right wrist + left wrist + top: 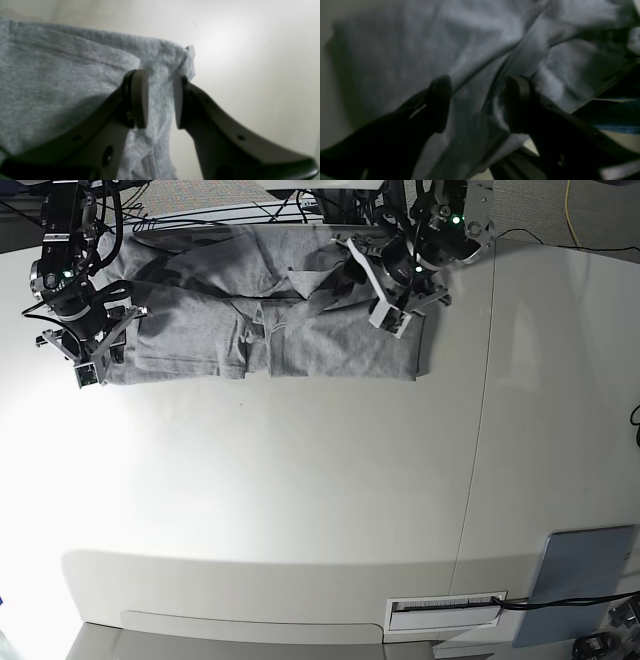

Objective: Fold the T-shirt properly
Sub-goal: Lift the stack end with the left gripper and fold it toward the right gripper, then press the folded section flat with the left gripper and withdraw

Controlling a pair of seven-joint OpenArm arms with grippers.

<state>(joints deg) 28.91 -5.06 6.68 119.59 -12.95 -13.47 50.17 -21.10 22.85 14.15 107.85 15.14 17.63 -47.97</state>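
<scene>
The heather-grey T-shirt (290, 330) lies spread and wrinkled along the table's far edge, plain side up, with no lettering showing. My right gripper (161, 100) is at the shirt's left end in the base view (90, 365). Its fingers are part open over a bunched corner of grey cloth (160, 65), which stands a little off the table. My left gripper (478, 105) is at the shirt's right end in the base view (392, 318). Its jaws stand wide apart, with a raised fold of the shirt (475, 75) running between them.
A flat blue-grey pad (580, 580) lies at the near right corner. A white label strip (445, 608) sits by the front edge. Cables (220, 215) run behind the shirt. A table seam (480, 440) runs front to back on the right.
</scene>
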